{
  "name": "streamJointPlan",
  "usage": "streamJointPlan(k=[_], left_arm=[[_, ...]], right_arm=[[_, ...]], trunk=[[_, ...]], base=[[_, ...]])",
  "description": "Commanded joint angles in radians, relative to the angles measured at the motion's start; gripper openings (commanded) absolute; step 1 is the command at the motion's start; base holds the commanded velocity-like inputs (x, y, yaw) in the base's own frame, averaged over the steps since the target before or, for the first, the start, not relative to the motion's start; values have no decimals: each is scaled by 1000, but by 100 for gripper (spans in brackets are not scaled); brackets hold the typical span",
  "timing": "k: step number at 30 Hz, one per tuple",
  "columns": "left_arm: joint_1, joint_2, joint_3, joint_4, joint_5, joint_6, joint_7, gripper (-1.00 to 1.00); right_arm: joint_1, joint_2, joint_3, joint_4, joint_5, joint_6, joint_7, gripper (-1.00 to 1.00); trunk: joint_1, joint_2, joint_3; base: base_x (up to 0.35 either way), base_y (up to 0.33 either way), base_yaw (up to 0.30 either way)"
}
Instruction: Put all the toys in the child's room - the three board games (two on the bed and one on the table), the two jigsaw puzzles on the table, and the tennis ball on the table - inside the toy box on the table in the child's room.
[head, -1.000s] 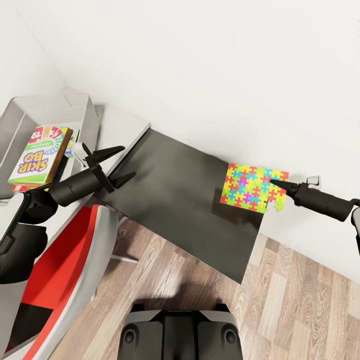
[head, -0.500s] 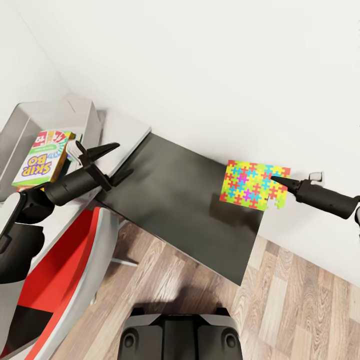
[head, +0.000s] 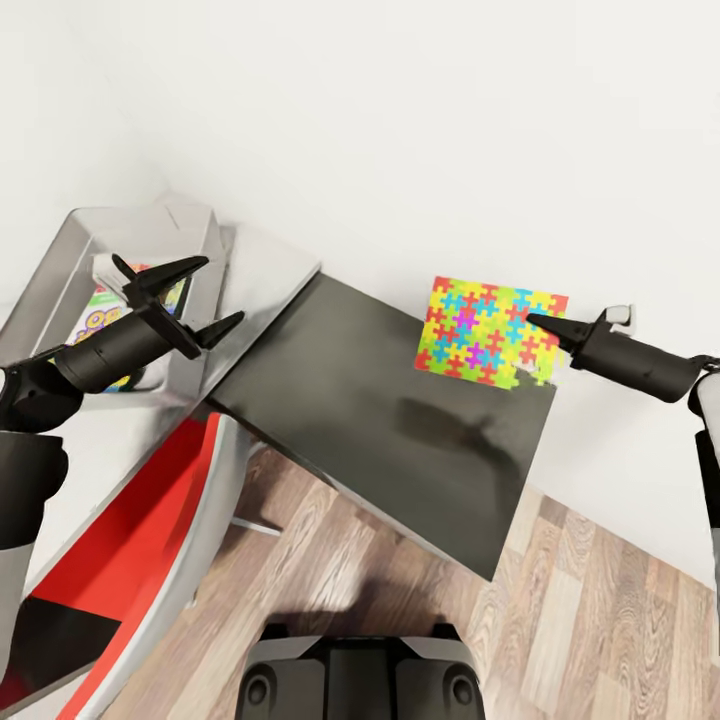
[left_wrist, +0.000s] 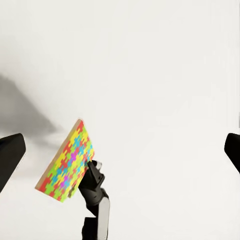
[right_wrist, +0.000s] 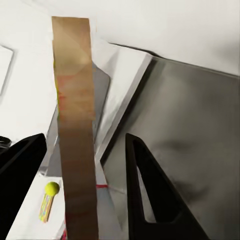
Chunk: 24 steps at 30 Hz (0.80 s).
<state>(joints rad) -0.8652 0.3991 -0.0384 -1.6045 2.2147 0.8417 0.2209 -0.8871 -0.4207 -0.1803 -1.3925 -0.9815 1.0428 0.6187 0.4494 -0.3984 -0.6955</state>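
Note:
My right gripper (head: 540, 322) is shut on the colourful jigsaw puzzle (head: 488, 330) and holds it in the air above the dark table (head: 350, 400), where its shadow falls. In the right wrist view the puzzle's brown back (right_wrist: 75, 125) stands edge-on between the fingers (right_wrist: 150, 190). The left wrist view shows the puzzle (left_wrist: 67, 162) and the right gripper (left_wrist: 95, 177) against the white wall. My left gripper (head: 222, 290) is open, hovering at the near edge of the grey toy box (head: 80, 225). A board game (head: 98, 322) lies inside the box. A tennis ball (right_wrist: 51, 188) shows far below the puzzle.
A red and white chair (head: 130, 540) stands at the lower left, close under my left arm. A lighter grey table section (head: 265, 265) joins the dark one beside the toy box. White walls close off the back, and wooden floor (head: 600, 620) lies to the right.
The right gripper has lifted the puzzle higher off the table, so its shadow now lies apart from it. The left gripper has swung left over the toy box. The head view has shifted.

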Motion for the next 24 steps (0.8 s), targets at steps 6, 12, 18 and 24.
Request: streamJointPlan(k=[6, 12, 18, 24], left_arm=[[2, 52, 5, 0, 10, -1, 9, 100], [24, 96, 17, 0, 11, -2, 8, 100], [62, 132, 73, -1, 14, -1, -6, 100], [81, 140, 96, -1, 15, -1, -25, 100]], right_arm=[[-71, 119, 114, 0, -17, 4, -127, -100], [-110, 193, 150, 0, -22, 4, -230, -100], [-162, 247, 162, 3, -26, 4, -311, -100], [-219, 262, 163, 7, -59, 4, -380, -100]], trunk=[[1, -2, 8], [1, -2, 17], [1, -2, 26], [1, -2, 34]], base=[[0, 0, 158], [0, 0, 167], [0, 0, 179], [0, 0, 189]])
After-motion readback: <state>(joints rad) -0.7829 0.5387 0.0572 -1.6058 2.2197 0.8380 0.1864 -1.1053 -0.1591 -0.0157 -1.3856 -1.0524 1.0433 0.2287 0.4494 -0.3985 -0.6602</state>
